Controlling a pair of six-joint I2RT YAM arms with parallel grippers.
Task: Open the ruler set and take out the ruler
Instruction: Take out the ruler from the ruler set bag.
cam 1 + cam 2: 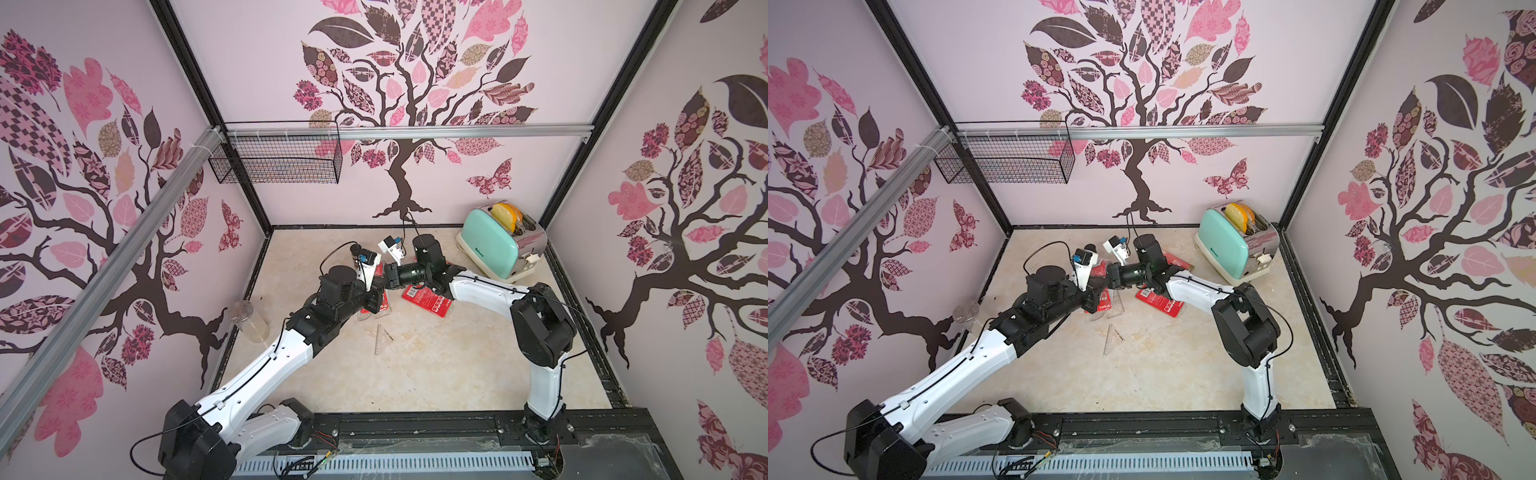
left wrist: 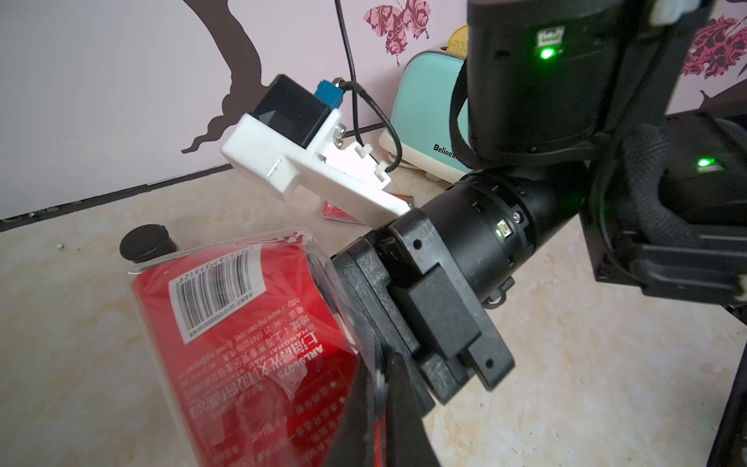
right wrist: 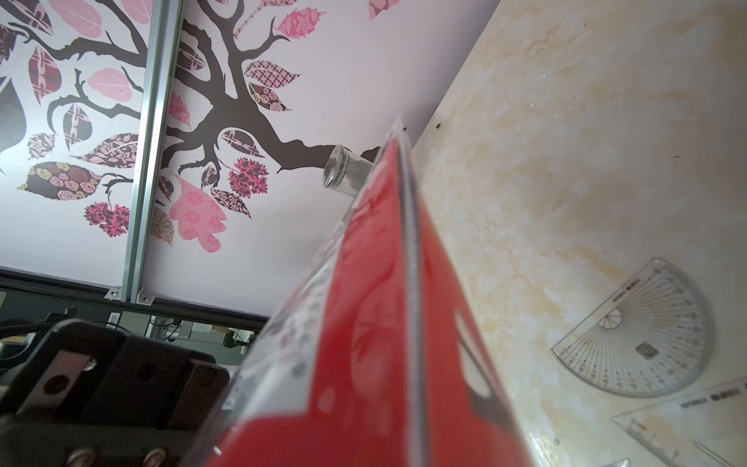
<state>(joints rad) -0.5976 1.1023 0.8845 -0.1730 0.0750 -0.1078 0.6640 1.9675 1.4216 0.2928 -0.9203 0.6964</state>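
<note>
The left fingers (image 2: 404, 408) were clenched on the ruler set (image 2: 242, 343), seemingly a light, floppy, slick pouch held over the desk (image 2: 566, 364) and best taken by its seams, while the right fingers (image 2: 359, 275) were closing around its neighbouring edge.

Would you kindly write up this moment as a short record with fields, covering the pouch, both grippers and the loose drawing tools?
ruler set pouch: red card in clear sleeve, tilted, held above the table
left gripper: shut on the pouch's edge
right gripper: part open around the same pouch, close to the left one
protractor: clear, flat on the table
set square: clear, flat on the table
second red pack: lying under the right arm
</note>
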